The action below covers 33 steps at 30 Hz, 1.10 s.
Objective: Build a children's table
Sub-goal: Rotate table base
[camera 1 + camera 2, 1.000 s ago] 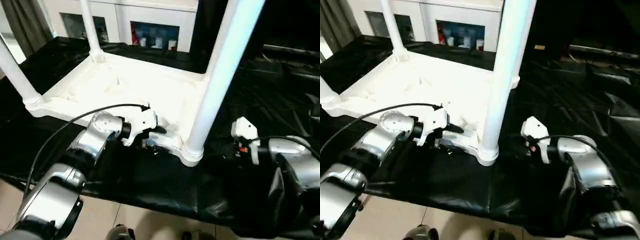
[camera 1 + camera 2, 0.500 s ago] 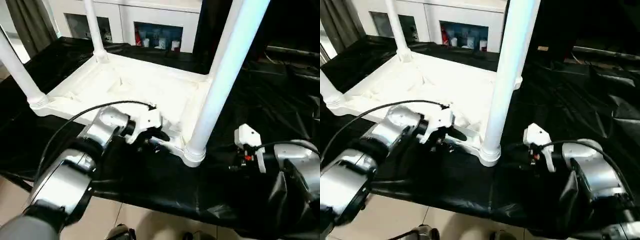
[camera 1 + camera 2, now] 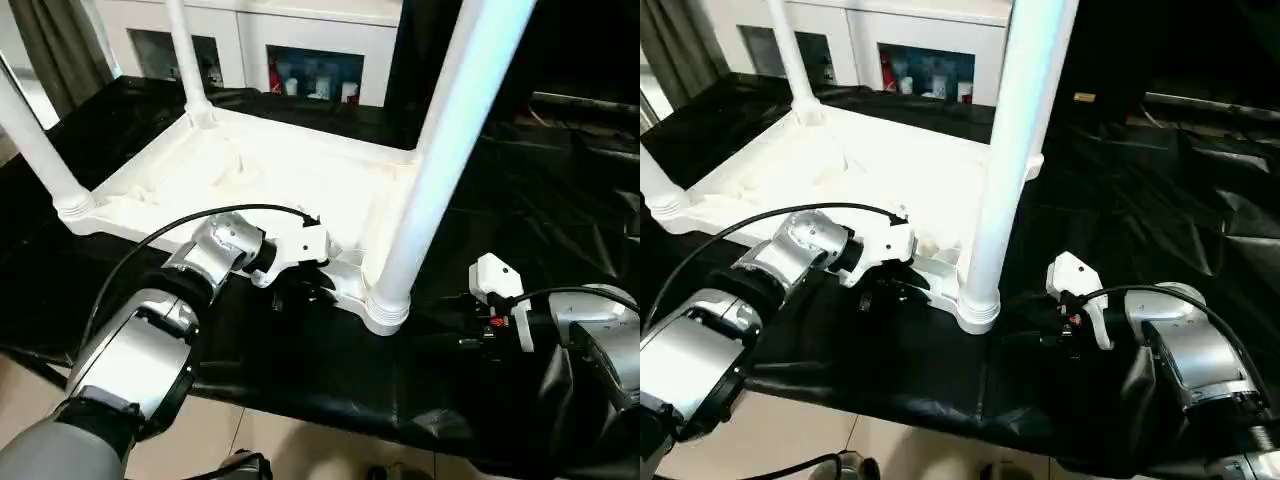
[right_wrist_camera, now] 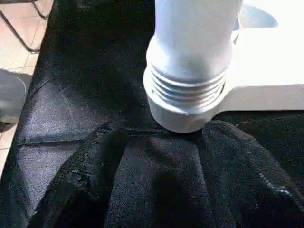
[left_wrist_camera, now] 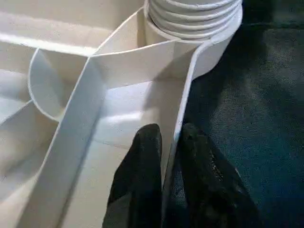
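Observation:
The children's table (image 3: 270, 170) lies upside down on black sheeting, its ribbed underside facing up. Four white legs stand in corner sockets: one at the near right (image 3: 440, 150), one at the left (image 3: 35, 140), one at the far left (image 3: 185, 60), one at the far right. My left gripper (image 3: 300, 290) is at the near rim, just left of the near-right socket (image 3: 385, 310). In the left wrist view its black fingers (image 5: 145, 156) pinch the thin rim wall (image 5: 187, 90) from both sides. My right gripper (image 3: 455, 325) stands open, low on the sheeting, facing that socket (image 4: 187, 102) without touching it.
Black sheeting (image 3: 540, 200) covers the whole work surface, creased at the right. A white cabinet (image 3: 300, 40) with open shelves stands behind it. The surface's front edge and the tiled floor (image 3: 250, 440) lie just below my arms. A black cable (image 3: 150, 245) arcs over my left forearm.
My left gripper's fingers have come together on the table's near rim. The right gripper has stayed open, about where it was beside the near-right socket. The camera has shifted slightly.

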Tool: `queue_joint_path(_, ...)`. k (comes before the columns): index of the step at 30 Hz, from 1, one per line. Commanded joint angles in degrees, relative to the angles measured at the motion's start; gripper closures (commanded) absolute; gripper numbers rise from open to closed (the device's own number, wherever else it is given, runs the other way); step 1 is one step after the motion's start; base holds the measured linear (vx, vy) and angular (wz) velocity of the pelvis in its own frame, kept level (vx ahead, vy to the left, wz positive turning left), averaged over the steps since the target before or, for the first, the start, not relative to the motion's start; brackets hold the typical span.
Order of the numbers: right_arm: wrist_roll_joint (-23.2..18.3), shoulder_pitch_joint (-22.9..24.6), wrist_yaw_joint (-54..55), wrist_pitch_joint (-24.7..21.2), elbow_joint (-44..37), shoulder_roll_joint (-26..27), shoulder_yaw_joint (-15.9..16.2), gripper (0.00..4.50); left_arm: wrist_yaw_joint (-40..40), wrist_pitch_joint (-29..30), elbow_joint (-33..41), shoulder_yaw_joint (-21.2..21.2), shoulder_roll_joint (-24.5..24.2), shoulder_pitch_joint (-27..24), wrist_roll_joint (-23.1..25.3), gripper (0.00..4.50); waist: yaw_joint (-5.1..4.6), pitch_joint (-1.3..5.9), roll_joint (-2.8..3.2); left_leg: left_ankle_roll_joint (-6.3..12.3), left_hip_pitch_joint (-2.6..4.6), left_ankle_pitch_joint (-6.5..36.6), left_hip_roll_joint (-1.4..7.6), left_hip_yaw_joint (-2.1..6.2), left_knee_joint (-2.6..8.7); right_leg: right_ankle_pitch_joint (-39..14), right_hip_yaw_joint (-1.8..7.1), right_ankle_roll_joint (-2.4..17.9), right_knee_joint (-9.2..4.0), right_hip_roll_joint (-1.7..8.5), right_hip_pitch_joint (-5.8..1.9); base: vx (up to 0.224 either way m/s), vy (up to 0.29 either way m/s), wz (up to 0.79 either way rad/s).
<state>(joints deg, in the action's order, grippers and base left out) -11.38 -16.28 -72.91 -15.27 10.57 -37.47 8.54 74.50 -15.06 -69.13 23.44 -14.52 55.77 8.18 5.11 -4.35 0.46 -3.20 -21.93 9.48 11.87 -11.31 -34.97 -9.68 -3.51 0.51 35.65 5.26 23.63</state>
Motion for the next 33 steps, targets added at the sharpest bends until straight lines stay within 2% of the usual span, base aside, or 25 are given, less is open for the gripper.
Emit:
queue_joint_path(1, 0.03, -0.1, 1.0, 1.2, -0.91, -0.01, -0.14, 1.41, -0.66, 2.22, -1.65, -0.27, -0.03, -0.63, 0.81, 3.98, 0.44, 5.06, -0.69, 3.34, 0.9, 13.7, 1.02, 0.83, 3.7, -13.38, 1.8, 13.65, -4.81, 2.84, -3.57, 0.0, 0.0, 0.0)
queue_joint_path(4, -0.44, -0.14, 1.65, 0.99, -0.81, 0.66, -0.68, 1.41, -2.32, 5.31, -1.59, -1.38, 0.32, -0.94, 0.2, 4.13, 0.32, 5.06, -0.73, 3.71, 0.89, 13.28, 0.96, 0.73, 3.65, -12.77, 1.77, 14.06, -4.76, 2.73, -3.5, 0.0, 0.0, 0.0)
queue_joint_path(6, -1.6, -0.22, 2.19, -0.43, -0.72, 1.6, -1.37, 1.41, -4.03, 8.1, -0.8, -3.59, 1.08, -1.85, -1.79, 4.2, 0.32, 5.09, -0.73, 3.93, 0.78, 13.07, 0.85, 0.71, 3.56, -14.05, 1.69, 13.77, -4.83, 2.8, -3.63, 0.0, 0.0, 0.0)
queue_joint_path(7, -1.79, -0.3, 2.7, -0.62, -0.55, 2.03, -1.64, 1.41, -5.08, 8.93, -0.39, -4.31, 1.42, -2.26, -2.36, 4.24, 0.28, 5.08, -0.99, 4.08, 0.7, 12.93, 0.78, 0.7, 3.56, -14.89, 1.62, 13.35, -5.04, 2.75, -3.64, 0.0, 0.0, 0.0)
queue_joint_path(9, -1.57, -0.45, 3.38, -0.3, -0.18, 2.44, -1.74, 1.41, -6.28, 9.66, 0.12, -4.83, 1.71, -2.74, -2.73, 4.27, 0.21, 5.06, -0.84, 4.1, 0.63, 12.88, 0.78, 0.78, 3.57, -15.43, 1.6, 13.08, -4.99, 2.81, -3.63, 0.0, 0.0, 0.0)
queue_joint_path(10, -1.5, -0.72, 4.23, -0.23, 0.53, 3.19, -1.82, 1.14, -8.45, 10.8, 0.85, -5.52, 2.01, -3.56, -3.1, 4.33, 0.03, 5.13, -0.77, 4.05, 0.65, 13.03, 0.78, 0.8, 3.58, -16.21, 1.5, 12.71, -5.1, 2.75, -3.54, 0.0, 0.0, 0.0)
queue_joint_path(11, -1.57, -0.95, 4.98, -0.24, 1.07, 3.86, -1.92, 1.14, -9.85, 11.3, 1.48, -5.9, 2.12, -4.28, -3.21, 4.33, -0.1, 5.1, -0.75, 4.01, 0.57, 13.05, 0.78, 0.84, 3.6, -16.26, 1.45, 12.73, -5.07, 2.76, -3.53, 0.0, 0.0, 0.0)
queue_joint_path(12, -1.81, -1.44, 6.56, -0.36, 1.92, 5.22, -2.12, 1.05, -12.72, 12.35, 2.95, -6.82, 2.29, -5.75, -3.52, 4.39, -0.27, 5.05, -1.12, 3.95, 0.6, 13.32, 0.76, 0.85, 3.61, -17.58, 1.33, 12.26, -5.09, 2.79, -3.44, 0.0, 0.0, 0.0)
queue_joint_path(13, -1.4, -1.63, 7.45, 0.34, 2.29, 5.78, -1.94, 0.95, -12.89, 12.26, 4.24, -7.28, 2.32, -6.81, -3.96, 4.43, -0.53, 4.98, -0.98, 3.9, 0.6, 13.87, 0.68, 0.85, 3.65, -19.73, 1.26, 11.59, -5.52, 2.84, -3.35, 0.0, 0.0, 0.0)
queue_joint_path(15, -0.62, -1.81, 8.45, 1.5, 2.67, 6.21, -1.7, 0.89, -12.51, 12.28, 5.59, -7.76, 2.34, -7.81, -4.44, 4.46, -0.8, 5.09, -1.05, 3.75, 0.52, 13.75, 0.67, 0.94, 3.7, -20.25, 1.25, 11.06, -5.56, 2.79, -3.45, 0.0, 0.0, 0.0)
queue_joint_path(16, 0.65, -2.7, 11.31, 3.22, 4.31, 7.68, -1.86, 0.86, -10.79, 11.81, 8.97, -8.01, 2.08, -10.22, -4.85, 4.48, -1.16, 5.01, -1.68, 3.64, 0.68, 14.0, 0.87, 0.94, 3.82, -21.46, 1.33, 10.5, -5.64, 2.84, -3.08, 0.0, 0.0, 0.0)
queue_joint_path(17, 0.65, -2.7, 11.31, 3.22, 4.31, 7.68, -1.86, 0.86, -10.79, 11.81, 8.97, -8.01, 2.08, -10.22, -4.85, 4.48, -1.42, 4.95, -1.49, 3.51, 0.49, 13.94, 0.81, 1.02, 3.86, -21.62, 1.28, 10.57, -5.5, 2.84, -3.12, 0.0, 0.0, 0.0)
queue_joint_path(18, 0.77, -3.1, 12.07, 3.39, 4.87, 8.22, -2.0, 0.86, -10.08, 11.46, 10.01, -7.68, 1.81, -11.06, -4.67, 4.48, -1.47, 4.87, -1.55, 3.52, 0.78, 14.66, 0.78, 0.83, 3.85, -22.85, 1.34, 10.07, -5.94, 2.72, -2.84, 0.0, 0.0, 0.0)
queue_joint_path(21, 0.65, -4.1, 13.29, 3.09, 5.76, 9.56, -2.32, 0.86, -8.33, 10.63, 12.42, -6.47, 0.91, -13.22, -3.68, 4.48, -1.77, 4.61, -1.37, 3.12, 1.01, 16.9, 0.7, 0.91, 4.08, -25.63, 1.38, 9.03, -6.22, 2.65, -2.71, 0.0, 0.0, 0.0)
queue_joint_path(22, 0.88, -4.39, 13.79, 3.12, 6.08, 9.78, -2.36, 0.86, -8.08, 10.79, 12.79, -6.33, 0.79, -13.51, -3.6, 4.48, -1.97, 4.52, -1.53, 2.49, 1.32, 18.53, 0.7, 1.03, 4.28, -28.73, 1.29, 7.75, -6.53, 2.72, -2.63, 0.0, 0.0, 0.0)
queue_joint_path(23, 1.37, -4.94, 14.82, 3.18, 6.8, 10.07, -2.45, 0.86, -7.39, 10.34, 13.39, -5.89, 0.49, -13.94, -3.32, 4.48, -2.05, 4.59, -1.83, 2.4, 1.34, 18.49, 0.7, 1.04, 4.33, -29.27, 1.22, 7.34, -6.66, 2.75, -2.71, 0.0, 0.0, 0.0)
queue_joint_path(25, 2.1, -6.26, 16.98, 3.78, 8.88, 10.65, -2.98, 0.86, -5.79, 11.46, 16.95, -4.73, -0.53, -15.57, -2.85, 4.48, -2.31, 4.81, -1.72, 1.91, 1.06, 17.14, 0.93, 1.29, 4.71, -27.8, 1.25, 7.37, -6.36, 2.96, -3.02, 0.0, 0.0, 0.0)
queue_joint_path(27, 1.52, -6.73, 15.98, 3.94, 9.44, 10.62, -2.84, 0.86, -4.37, 11.37, 19.28, -4.2, -1.11, -16.53, -2.82, 4.48, -2.26, 4.73, -1.36, 1.81, 1.82, 18.49, 1.04, 1.05, 4.57, -27.14, 1.48, 8.07, -6.55, 2.83, -2.31, 0.0, 0.0, 0.0)
queue_joint_path(29, 1.07, -6.89, 14.49, 4.06, 9.49, 10.55, -2.23, 0.86, -3.26, 10.86, 20.26, -3.9, -1.44, -16.82, -2.9, 4.48, -2.33, 4.74, -1.36, 1.98, 1.67, 19.29, 1.07, 1.0, 4.7, -25.46, 1.59, 8.9, -6.38, 2.69, -2.53, 0.0, 0.0, 0.0)
queue_joint_path(30, 0.99, -7.1, 14.22, 4.26, 9.83, 10.79, -2.12, 0.86, -2.19, 11.0, 20.78, -3.73, -1.62, -16.86, -3.12, 4.48, -2.09, 4.89, -1.29, 1.96, 1.84, 19.18, 1.16, 0.93, 4.7, -24.01, 1.72, 9.23, -6.28, 2.74, -2.42, 0.0, 0.0, 0.0)
queue_joint_path(33, 0.69, -7.47, 12.99, 4.4, 10.49, 11.17, -1.59, 0.86, -1.49, 10.69, 21.1, -3.47, -1.83, -16.53, -3.04, 4.48, -1.85, 5.01, -1.36, 2.08, 1.62, 18.05, 1.15, 0.83, 4.71, -20.4, 1.77, 10.54, -5.83, 2.74, -2.66, 0.0, 0.0, 0.0)
